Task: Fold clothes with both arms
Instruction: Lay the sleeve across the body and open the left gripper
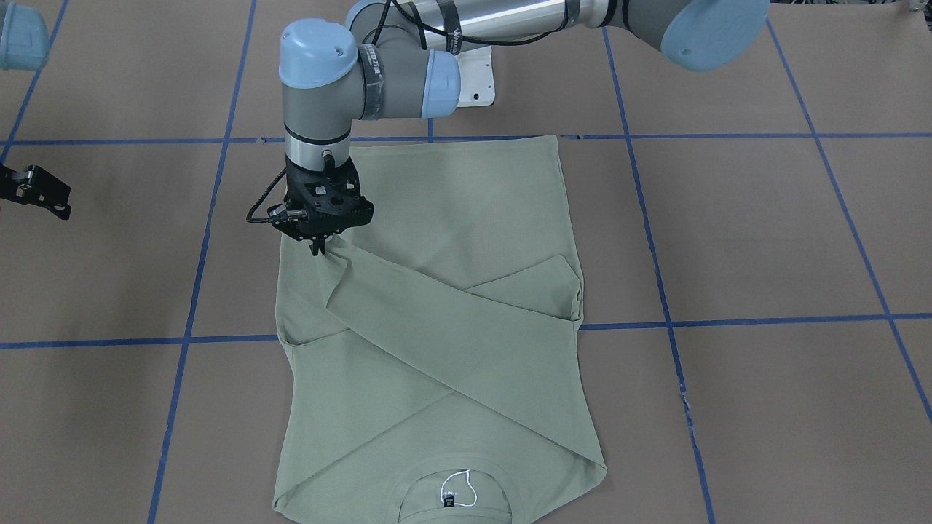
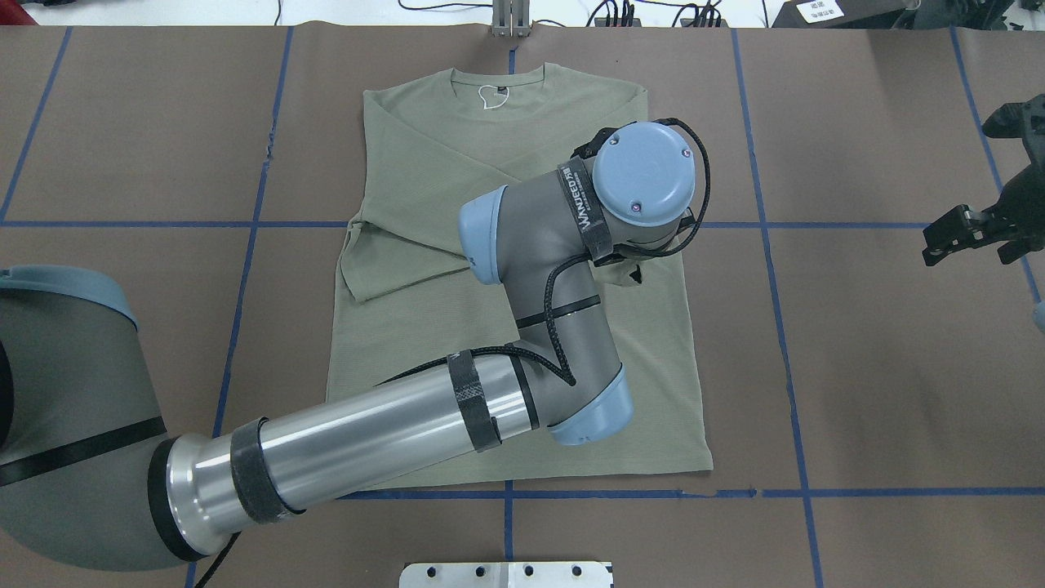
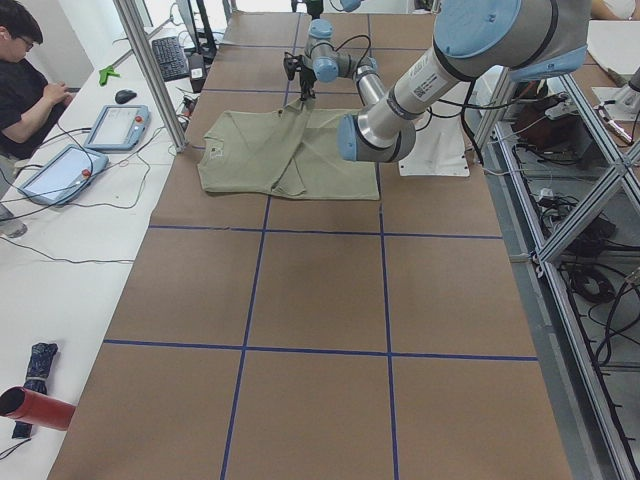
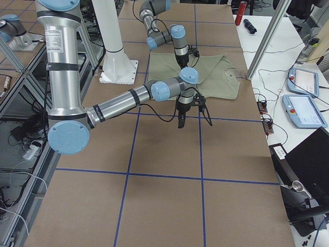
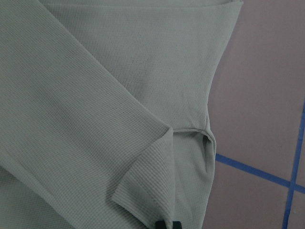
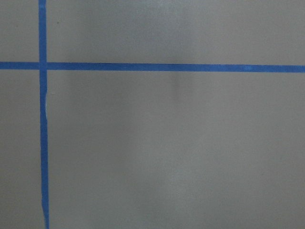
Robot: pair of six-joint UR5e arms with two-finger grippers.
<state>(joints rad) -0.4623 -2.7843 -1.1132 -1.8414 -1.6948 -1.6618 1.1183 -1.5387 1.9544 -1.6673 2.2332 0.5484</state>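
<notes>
Shirt (image 1: 466, 211) is a sage-green long-sleeved knit with fine waffle-ish ribbing, lying flat on the matte brown worktop (image 1: 764, 240). Left tool (image 1: 317, 249) is pinched tight on one sleeve cuff, and the fabric tents up to its tips in a soft cone. That sleeve runs away from it as a flat diagonal band over the other folded-in sleeve. Right tool (image 2: 947, 237) hangs well off to the side over blue tape lines (image 1: 728, 320), wide open.
</notes>
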